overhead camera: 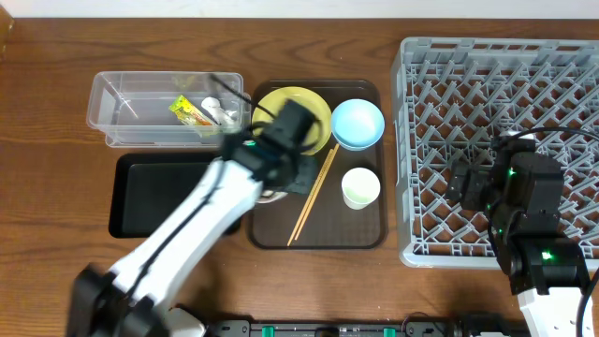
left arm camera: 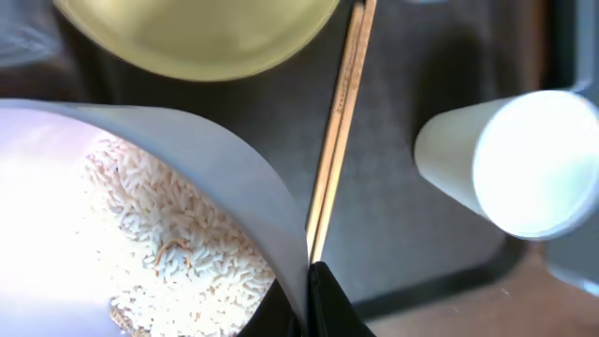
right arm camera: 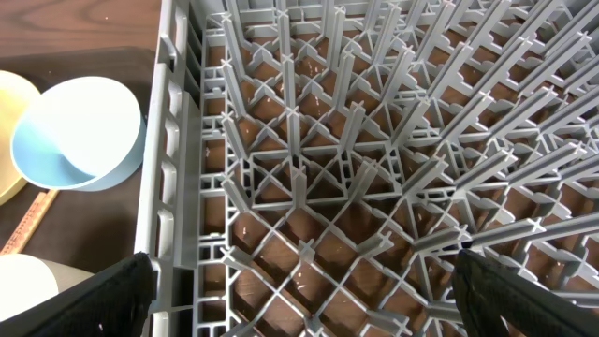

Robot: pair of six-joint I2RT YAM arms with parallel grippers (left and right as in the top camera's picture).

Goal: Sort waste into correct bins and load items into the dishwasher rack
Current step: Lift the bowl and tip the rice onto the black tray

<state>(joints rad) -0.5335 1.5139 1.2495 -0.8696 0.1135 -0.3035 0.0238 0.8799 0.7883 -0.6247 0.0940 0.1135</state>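
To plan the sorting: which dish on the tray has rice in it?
The white bowl, holding the rice, pinched at its rim by the left gripper; the blue bowl and cup show none.

Here's the table: warm, grained wood with a soft sheen. Far left, the container is clear, glossy plastic, and nearer, the black tray looks smooth and dull. The chopsticks are pale, bare wood. The white bowl shows a smooth, satiny wall, with the rice rough and grainy inside. Over right, the rack is matt grey moulded plastic.
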